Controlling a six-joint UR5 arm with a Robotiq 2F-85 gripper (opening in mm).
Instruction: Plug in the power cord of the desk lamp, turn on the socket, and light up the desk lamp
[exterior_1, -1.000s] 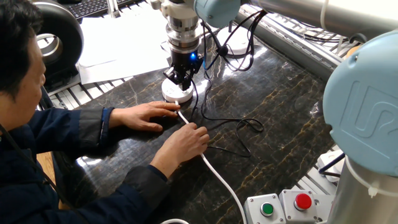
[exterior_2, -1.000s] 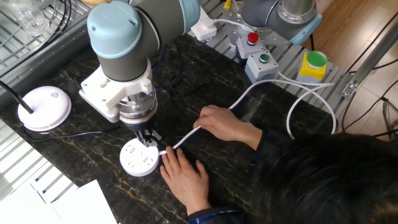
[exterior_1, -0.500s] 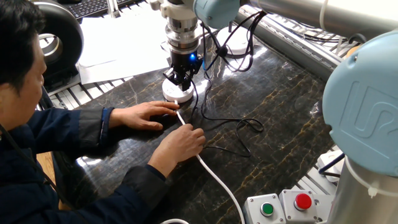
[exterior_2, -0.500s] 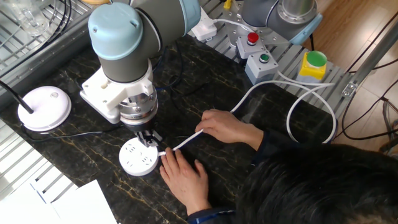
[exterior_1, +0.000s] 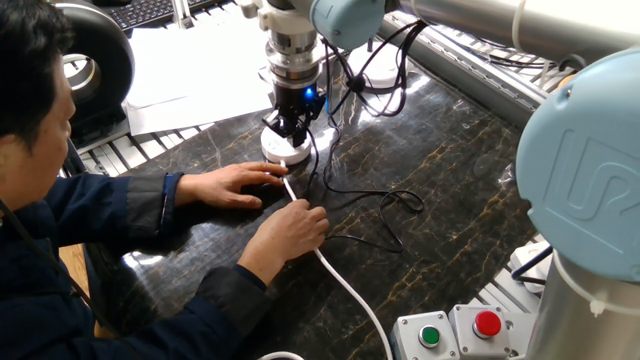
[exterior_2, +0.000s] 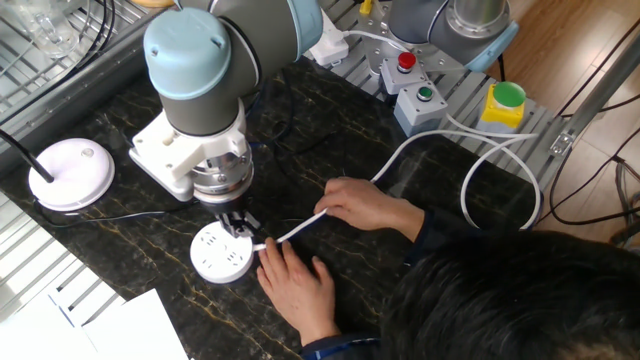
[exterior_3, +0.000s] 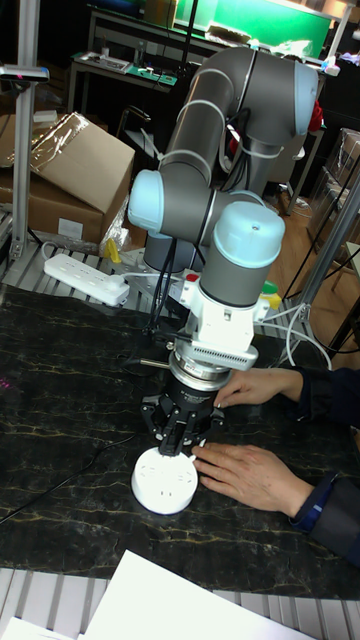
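Socket (exterior_2: 222, 255) sits where it sat a second ago, on the dark marbled desk (exterior_2: 330, 120) near the edge by the sheets of paper (exterior_1: 200, 60); you will find next to nothing changed, only the person's hand on the white cable (exterior_2: 500, 150) drawn slightly closer to the socket; the gripper (exterior_3: 181, 432) points straight down over the socket's top, its fingertips at the back part of the puck, and they are closed, though whether together or clamped on the small plug you cannot tell from any view; the arm stands vertical above it, wrist stacked directly over the fingers; the power cord (exterior_1: 385, 205) runs from under the gripper and loops across the middle of the desk; one hand (exterior_2: 297, 285) lies flat on the desk, fingertips touching the socket's side; the other hand (exterior_2: 370, 205) pinches the white cable just beside it; the desk lamp (exterior_2: 70, 172) rests well apart, toward the desk's edge by the metal rails; a box of red and green buttons (exterior_2: 415, 85) stands at the far corner; beyond the desk you see a white power strip (exterior_3: 85, 279) and cardboard boxes (exterior_3: 70, 170).
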